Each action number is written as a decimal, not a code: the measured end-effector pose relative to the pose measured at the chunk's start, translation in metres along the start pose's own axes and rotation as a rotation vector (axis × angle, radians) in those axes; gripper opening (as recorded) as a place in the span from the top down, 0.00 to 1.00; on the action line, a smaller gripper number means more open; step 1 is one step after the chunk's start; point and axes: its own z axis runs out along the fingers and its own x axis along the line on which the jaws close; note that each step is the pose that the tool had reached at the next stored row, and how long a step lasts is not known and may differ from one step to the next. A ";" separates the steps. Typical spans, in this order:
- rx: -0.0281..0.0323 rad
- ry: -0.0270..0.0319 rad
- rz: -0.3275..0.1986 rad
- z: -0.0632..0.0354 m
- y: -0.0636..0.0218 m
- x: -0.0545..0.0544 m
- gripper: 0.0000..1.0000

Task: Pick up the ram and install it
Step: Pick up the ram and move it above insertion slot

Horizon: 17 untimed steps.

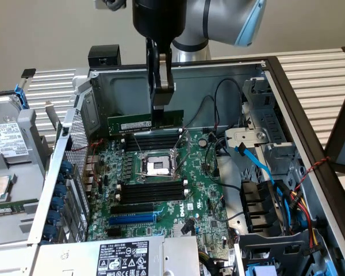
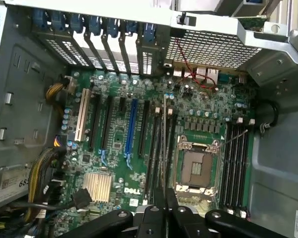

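The ram (image 1: 135, 123), a long green stick with a pale label, hangs level above the motherboard (image 1: 207, 201), over the black memory slots (image 1: 152, 141) in front of the CPU socket (image 1: 158, 167). My gripper (image 1: 161, 105) comes straight down from above and is shut on the ram's upper edge, right of its middle. In the wrist view the ram (image 2: 164, 144) appears edge-on as a thin strip running out from between my fingertips (image 2: 165, 199), lined up along the memory slots (image 2: 155, 148) beside the CPU socket (image 2: 196, 166).
A second bank of memory slots (image 1: 149, 190) lies behind the socket, with a blue expansion slot (image 1: 132, 218) in front of the first bank. Cables and a drive cage (image 1: 264, 172) crowd the exterior view's right. The metal case wall (image 1: 218, 86) rises behind the ram.
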 end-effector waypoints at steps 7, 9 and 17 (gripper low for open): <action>0.0003 0.0031 0.000 0.0117 -0.0021 0.000 0.87; 0.0010 0.0038 0.000 0.0151 -0.0024 0.000 0.87; 0.0030 0.0011 0.033 0.0295 -0.0036 0.001 0.87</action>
